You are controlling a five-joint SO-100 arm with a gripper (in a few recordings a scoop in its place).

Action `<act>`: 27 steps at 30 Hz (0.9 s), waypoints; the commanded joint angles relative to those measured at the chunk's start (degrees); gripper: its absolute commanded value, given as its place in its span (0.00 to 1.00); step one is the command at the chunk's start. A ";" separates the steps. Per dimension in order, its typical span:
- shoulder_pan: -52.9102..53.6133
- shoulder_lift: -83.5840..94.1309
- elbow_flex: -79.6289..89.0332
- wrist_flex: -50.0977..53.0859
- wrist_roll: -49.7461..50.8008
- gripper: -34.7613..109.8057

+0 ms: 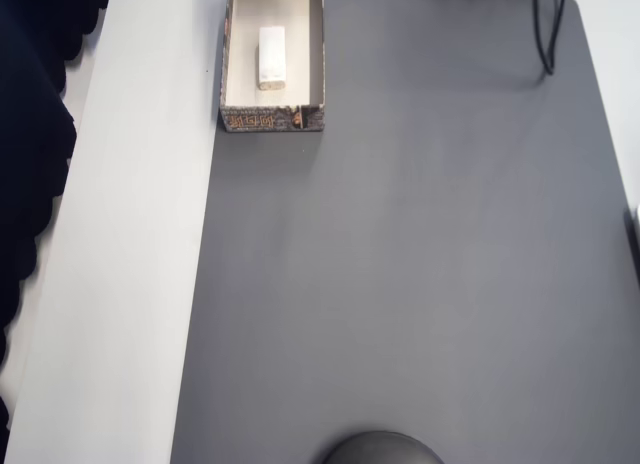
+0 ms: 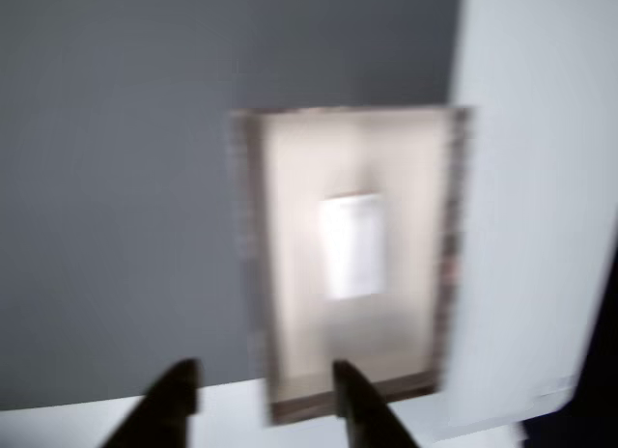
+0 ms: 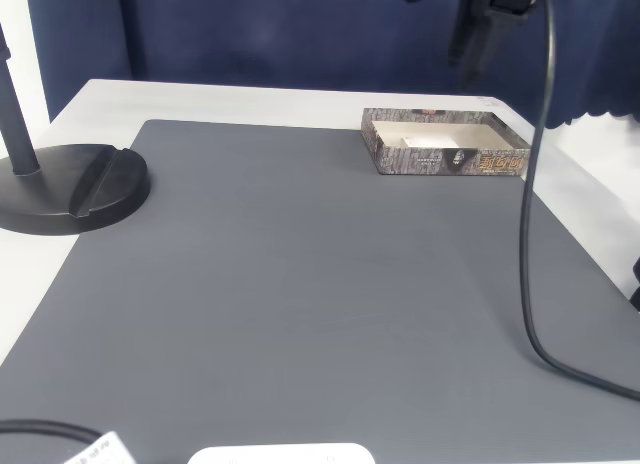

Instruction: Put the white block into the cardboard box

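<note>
The white block (image 1: 271,57) lies flat inside the cardboard box (image 1: 272,118), near the middle of its cream floor. The box sits at the top left corner of the grey mat in the overhead view and at the far right in the fixed view (image 3: 445,161). The blurred wrist view looks straight down on the block (image 2: 352,245) in the box (image 2: 253,265). My gripper (image 2: 261,373) hangs above the box, open, its two dark fingers spread apart with nothing between them. The block is free of the fingers.
A grey mat (image 1: 420,264) covers most of the white table (image 1: 130,284). A black round stand base (image 3: 72,189) sits at the mat's left edge in the fixed view. A black cable (image 3: 528,234) hangs down on the right. A dark blue curtain (image 3: 280,34) stands behind.
</note>
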 commanded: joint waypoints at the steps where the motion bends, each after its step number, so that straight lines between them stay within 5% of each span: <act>1: -4.57 12.92 8.79 0.79 -8.26 0.30; 20: -41.13 43.68 43.24 -2.99 -45.26 0.23; 27: -47.46 53.35 52.38 -4.13 -48.60 0.23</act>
